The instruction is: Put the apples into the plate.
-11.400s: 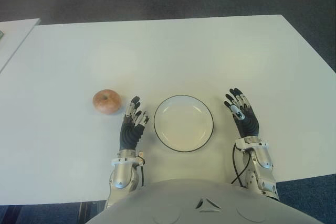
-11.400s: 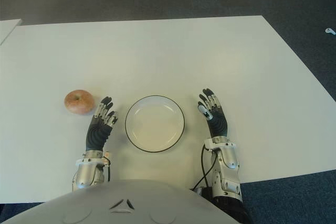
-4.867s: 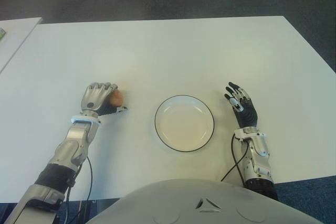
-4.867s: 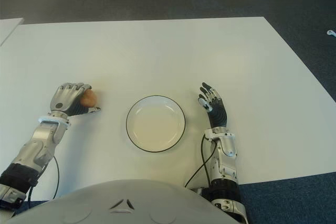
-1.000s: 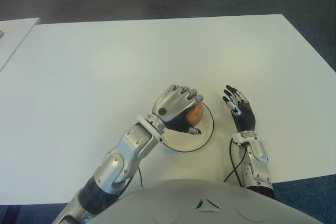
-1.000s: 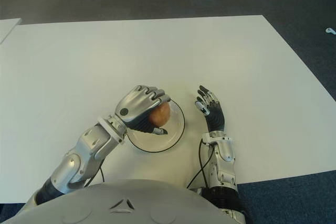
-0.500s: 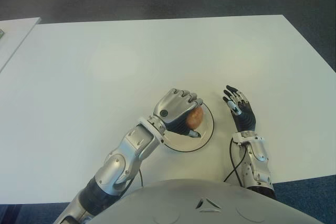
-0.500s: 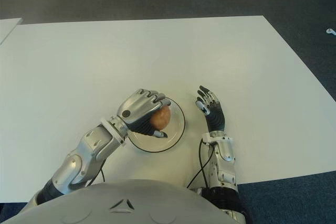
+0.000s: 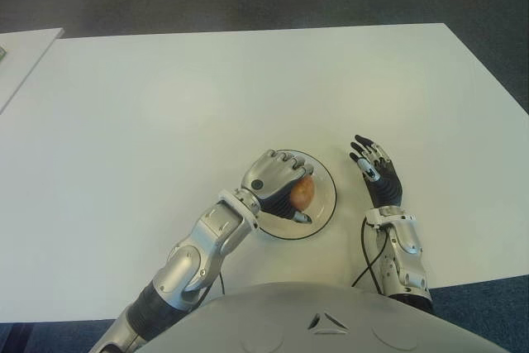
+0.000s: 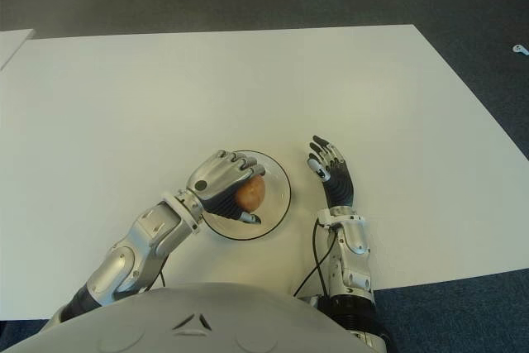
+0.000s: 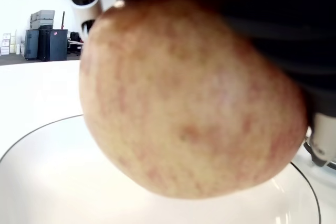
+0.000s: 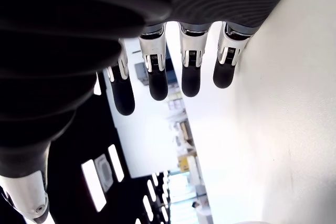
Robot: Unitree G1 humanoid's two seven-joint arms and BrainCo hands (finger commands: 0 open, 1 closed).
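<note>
**Setting the apple down in the plate**

Eye views: my left hand (image 9: pixel 277 181) is clamping the apple (image 9: pixel 302 192) over the plate (image 9: pixel 325 204); nothing else is lying inside. My right hand (image 9: pixel 377 178) is idling beside the plate, fingers spread.

Left wrist view: the apple (image 11: pixel 184 103) is hanging just above the dish floor. I judge lowering to contact before uncurling best.

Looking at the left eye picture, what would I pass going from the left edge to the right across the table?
Bare white table → left hand curled around the apple, over the plate → right hand, fingers spread, holding nothing, beside the plate.
</note>
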